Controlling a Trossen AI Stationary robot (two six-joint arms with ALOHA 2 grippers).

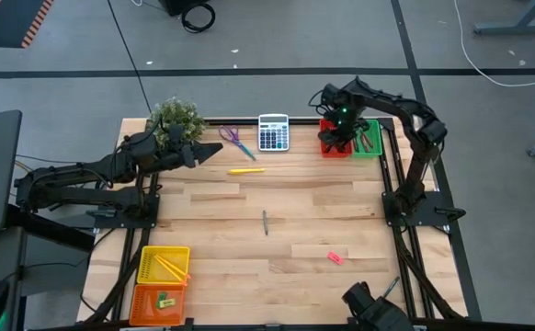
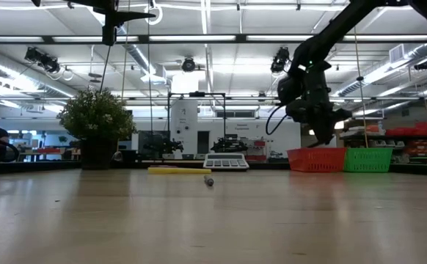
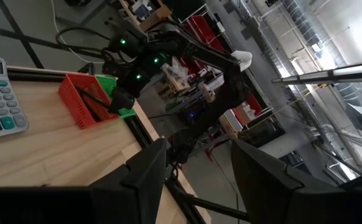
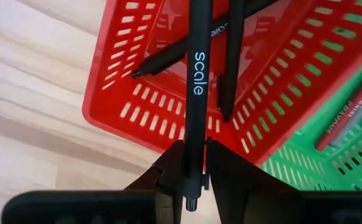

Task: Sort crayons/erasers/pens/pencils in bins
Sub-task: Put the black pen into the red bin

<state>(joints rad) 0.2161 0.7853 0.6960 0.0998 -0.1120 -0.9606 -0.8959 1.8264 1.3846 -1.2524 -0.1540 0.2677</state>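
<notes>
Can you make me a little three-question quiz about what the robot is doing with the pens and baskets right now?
1. True or false: the right gripper holds a black pen above the red basket.
2. Which basket sits right beside the red one? A) yellow B) green C) orange
3. Fill in: the pink eraser lies on the bare ____.

Key:
1. True. The jaws are shut on the pen, and two more pens already lie in the basket.
2. B, the green basket.
3. Table. The left gripper waits open near the plant.
</notes>
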